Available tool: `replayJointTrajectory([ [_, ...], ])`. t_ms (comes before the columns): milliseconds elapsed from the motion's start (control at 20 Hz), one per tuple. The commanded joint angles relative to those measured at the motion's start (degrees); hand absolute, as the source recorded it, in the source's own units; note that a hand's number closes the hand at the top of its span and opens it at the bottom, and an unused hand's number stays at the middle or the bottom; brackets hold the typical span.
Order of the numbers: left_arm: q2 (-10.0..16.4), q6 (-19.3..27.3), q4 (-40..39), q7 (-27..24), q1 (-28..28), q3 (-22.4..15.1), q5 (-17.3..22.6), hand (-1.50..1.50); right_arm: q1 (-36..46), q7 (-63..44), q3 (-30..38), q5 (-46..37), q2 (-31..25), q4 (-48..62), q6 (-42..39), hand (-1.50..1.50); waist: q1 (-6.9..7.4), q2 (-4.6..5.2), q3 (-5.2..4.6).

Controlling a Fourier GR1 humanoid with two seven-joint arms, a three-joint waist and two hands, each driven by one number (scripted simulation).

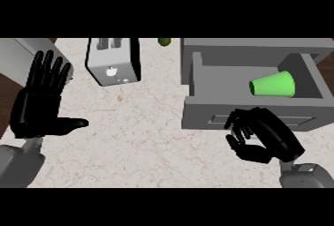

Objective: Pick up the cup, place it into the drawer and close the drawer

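Partly covering the drawer (202, 115) front, the right hand (264, 139) is clenched, empty; cup (274, 84) lies inside; left hand (36, 110) released.

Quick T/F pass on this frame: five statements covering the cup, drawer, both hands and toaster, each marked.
1. The cup lies on its side inside the drawer. True.
2. The drawer is closed. False: it stands pulled out, its inside showing.
3. The right hand holds the cup. False: its fingers are curled on nothing, in front of the drawer's front panel, apart from the cup.
4. The left hand is open, fingers up, at the view's left. True.
5. The toaster stands to the right of the drawer. False: it stands to the drawer's left.
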State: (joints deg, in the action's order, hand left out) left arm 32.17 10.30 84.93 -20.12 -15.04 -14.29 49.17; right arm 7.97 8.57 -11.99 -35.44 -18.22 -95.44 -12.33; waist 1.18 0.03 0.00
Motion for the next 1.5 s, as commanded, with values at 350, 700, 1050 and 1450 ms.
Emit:
replayJointTrajectory([
  [350,1.3,-10.2,-2.0,0.3,5.7,8.1,-0.3,-1.5,11.6,6.9,0.1,-10.7,3.2,27.6,7.0,-1.5,-0.74,0.15,0.01],
  [700,-0.8,-13.3,0.2,-1.2,11.5,10.9,-2.6,-1.5,23.1,13.3,4.8,-12.1,7.7,50.3,13.7,-1.5,-0.37,0.14,0.02],
  [1050,-3.8,-14.1,-0.2,-1.2,10.3,8.9,-4.1,-1.5,37.6,20.3,11.5,-9.3,5.1,70.3,11.8,-1.5,0.89,0.69,0.1],
  [1450,-3.3,-18.5,-5.0,-2.1,8.5,11.1,-4.4,-1.5,46.3,24.5,14.2,-9.3,-0.1,81.0,8.6,-1.5,1.85,1.37,0.1],
])
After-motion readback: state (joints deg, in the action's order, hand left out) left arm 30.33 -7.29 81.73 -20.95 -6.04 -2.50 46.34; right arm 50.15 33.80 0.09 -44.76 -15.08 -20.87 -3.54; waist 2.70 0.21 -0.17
